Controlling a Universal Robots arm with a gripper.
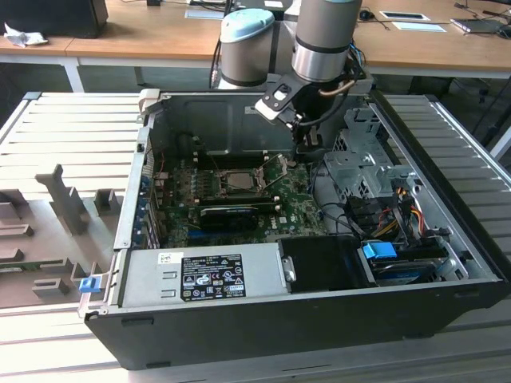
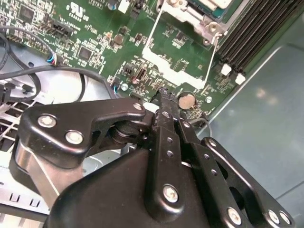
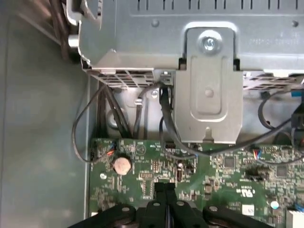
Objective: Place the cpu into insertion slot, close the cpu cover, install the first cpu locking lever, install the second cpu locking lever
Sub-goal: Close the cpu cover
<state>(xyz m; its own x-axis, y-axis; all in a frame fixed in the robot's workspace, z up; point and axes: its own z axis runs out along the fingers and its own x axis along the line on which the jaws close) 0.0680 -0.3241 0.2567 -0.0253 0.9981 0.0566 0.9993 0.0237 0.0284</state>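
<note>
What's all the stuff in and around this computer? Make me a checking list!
Surface: grey slatted table holding an open computer case.
Job's things: insertion slot with a pale square in it, likely the cpu; cpu cover seems tipped up, open.
Clutter: grey holders at the exterior view's left.
Grippers: claw shut, nothing seen in it, above the green board beside a coin battery.
Cables: black cables by the metal cage; coloured wires.
Surroundings: wooden desks behind.
</note>
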